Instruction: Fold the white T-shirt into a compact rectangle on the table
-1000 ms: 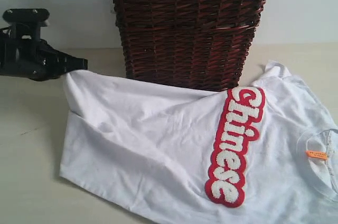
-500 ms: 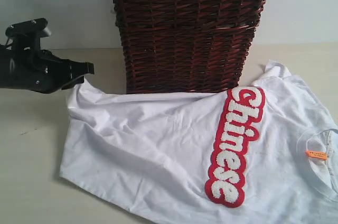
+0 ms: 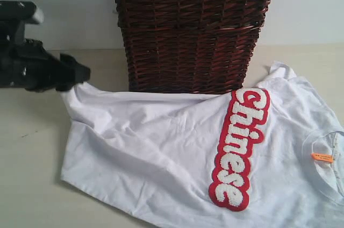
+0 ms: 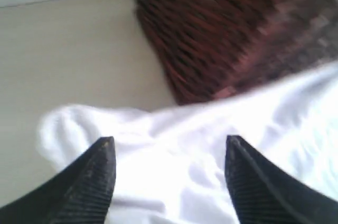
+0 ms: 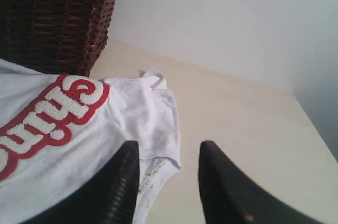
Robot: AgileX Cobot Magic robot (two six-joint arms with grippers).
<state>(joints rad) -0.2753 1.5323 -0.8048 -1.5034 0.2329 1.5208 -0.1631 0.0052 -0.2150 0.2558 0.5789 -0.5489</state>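
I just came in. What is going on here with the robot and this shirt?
A two-armed robot is working on a white T-shirt, which lies spread and wrinkled on the table, not yet folded, its far edge at the foot of a wicker basket. The left gripper is at the shirt's corner near the basket with its jaws open, so the cloth is not pinched. The right gripper hangs near the sleeve at the other end, jaws apart and empty.

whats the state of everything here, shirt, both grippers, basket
white T-shirt: spread out, not folded yet, lettering facing up, creased near its far left corner
left gripper: open, jaws wide apart at that shirt corner, nothing pinched
right gripper: open, empty, by the sleeve
wicker basket: upright behind the shirt, inside not visible
table: carries shirt and basket
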